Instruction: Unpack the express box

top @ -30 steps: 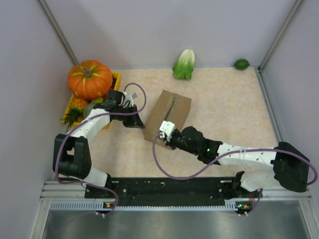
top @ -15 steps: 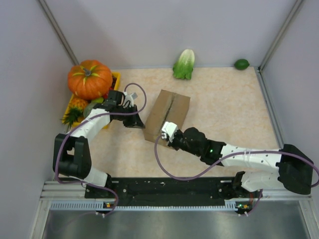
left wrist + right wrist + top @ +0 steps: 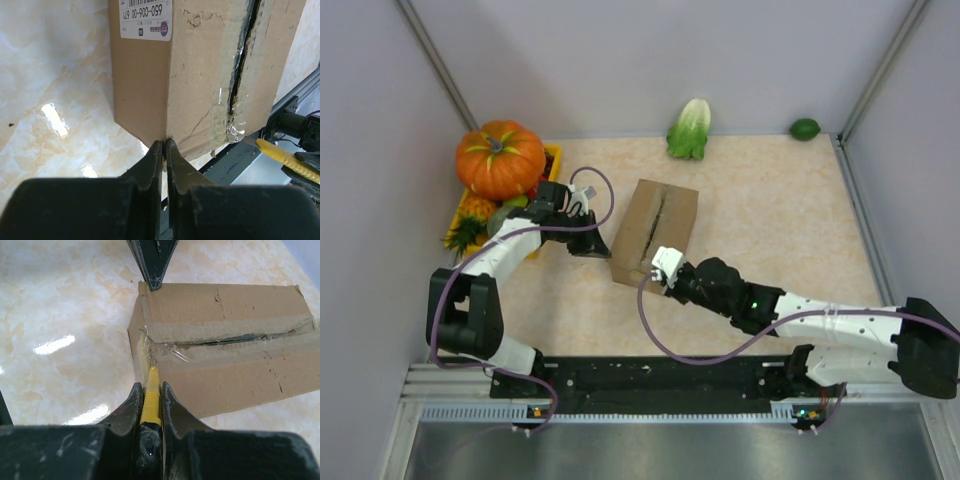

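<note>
Position check on express box (image 3: 655, 232): sits mid-table (image 3: 780, 230), skewed, long axis running near-left to far-right, top flaps down. Shows centre seam (image 3: 235, 340) split into a dark ragged slit, with clear tape (image 3: 167, 354) wrinkled and torn at the near end. Carries white label (image 3: 146, 19) flat on the side toward the left arm. Has both arms reaching in at 2 neighbouring near corners. Left gripper (image 3: 164, 144): fingers pressed together, nothing seen between them, tips touching the box's left corner. Right gripper (image 3: 150, 385): clamped on yellow tool (image 3: 150, 390), tool lying lengthwise between the fingers, tip up against the box's short end just below the torn tape; actual cut contact not resolvable. Same tool visible in left wrist view beside the box's near end. Elsewhere: pumpkin (image 3: 500, 158) over yellow tray (image 3: 553, 155) at far-left corner, pineapple (image 3: 468, 225) just beside it; leafy green (image 3: 690, 128) and lime (image 3: 805, 128) along the back wall, well apart from the box.
</note>
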`<act>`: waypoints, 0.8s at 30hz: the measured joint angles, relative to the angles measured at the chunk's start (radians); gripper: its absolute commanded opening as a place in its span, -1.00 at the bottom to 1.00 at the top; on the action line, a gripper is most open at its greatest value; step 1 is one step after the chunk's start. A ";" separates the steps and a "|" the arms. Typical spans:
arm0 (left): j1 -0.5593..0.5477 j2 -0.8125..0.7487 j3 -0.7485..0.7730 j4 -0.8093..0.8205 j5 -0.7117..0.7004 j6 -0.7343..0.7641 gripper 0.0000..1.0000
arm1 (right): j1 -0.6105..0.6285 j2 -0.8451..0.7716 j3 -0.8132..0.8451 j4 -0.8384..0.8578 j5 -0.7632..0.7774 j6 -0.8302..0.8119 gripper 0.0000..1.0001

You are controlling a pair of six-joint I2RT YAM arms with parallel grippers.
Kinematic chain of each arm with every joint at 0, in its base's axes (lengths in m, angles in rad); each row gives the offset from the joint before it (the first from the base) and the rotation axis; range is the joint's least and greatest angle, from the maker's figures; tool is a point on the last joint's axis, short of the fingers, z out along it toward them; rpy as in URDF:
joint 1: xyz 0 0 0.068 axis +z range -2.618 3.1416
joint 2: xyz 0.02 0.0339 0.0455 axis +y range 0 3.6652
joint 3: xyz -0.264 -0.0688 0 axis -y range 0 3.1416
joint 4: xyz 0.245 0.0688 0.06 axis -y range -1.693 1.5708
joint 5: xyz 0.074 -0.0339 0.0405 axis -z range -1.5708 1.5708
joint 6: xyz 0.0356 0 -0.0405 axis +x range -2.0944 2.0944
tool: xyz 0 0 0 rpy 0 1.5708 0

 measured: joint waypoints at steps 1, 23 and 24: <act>0.000 0.000 0.000 0.000 0.000 0.000 -1.00 | 0.000 -0.005 0.000 -0.008 0.000 -0.002 -1.00; 0.014 0.000 0.001 0.002 0.044 0.014 -1.00 | 0.000 0.050 0.172 -0.104 -0.032 -0.002 -1.00; 0.014 0.000 0.001 0.002 0.045 0.016 -1.00 | 0.000 0.066 0.175 -0.098 -0.039 0.002 -1.00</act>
